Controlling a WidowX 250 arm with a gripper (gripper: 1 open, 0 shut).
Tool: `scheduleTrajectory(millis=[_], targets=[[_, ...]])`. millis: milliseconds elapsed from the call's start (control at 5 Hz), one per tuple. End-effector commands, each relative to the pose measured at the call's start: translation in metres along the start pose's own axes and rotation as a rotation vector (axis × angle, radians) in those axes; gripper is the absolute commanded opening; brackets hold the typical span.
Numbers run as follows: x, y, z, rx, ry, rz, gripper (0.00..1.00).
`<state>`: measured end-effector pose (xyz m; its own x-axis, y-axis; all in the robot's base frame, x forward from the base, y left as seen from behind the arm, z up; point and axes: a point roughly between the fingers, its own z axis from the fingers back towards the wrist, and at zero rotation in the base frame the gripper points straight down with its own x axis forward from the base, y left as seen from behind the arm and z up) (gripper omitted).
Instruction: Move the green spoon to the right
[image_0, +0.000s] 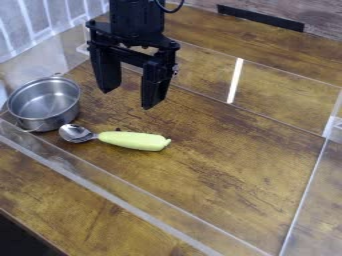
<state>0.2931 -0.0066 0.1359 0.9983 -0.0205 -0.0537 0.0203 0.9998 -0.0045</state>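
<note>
Wooden table (227, 170), yellow-green-handled green spoon (120, 138)

I am working over a dark wooden plank surface (227, 170) bordered by clear plastic walls (314, 190), with light glaring off them.

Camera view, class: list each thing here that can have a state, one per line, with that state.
end effector: open, pointing down, holding nothing, above the table.
green spoon: lying flat on the table, not gripped, bowl end toward the steel bowl.
steel bowl: upright, empty, left of the spoon.
</note>
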Motion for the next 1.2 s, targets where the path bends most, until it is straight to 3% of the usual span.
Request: scheduleTrajectory(millis=[0,400,600,800,1000], targets=[[0.004,-0.001,-0.008,0.004,0.022,-0.039,1.0],[0.007,0.001,-0.023,0.032,0.048,-0.319,1.0],[-0.003,0.006,-0.029,0.055,0.045,-0.541,1.0],[-0.007,0.009,-0.04,0.085,0.023,-0.78,1.0],[-0.005,0.008,-0.051,0.105,-0.007,-0.908,1.0]])
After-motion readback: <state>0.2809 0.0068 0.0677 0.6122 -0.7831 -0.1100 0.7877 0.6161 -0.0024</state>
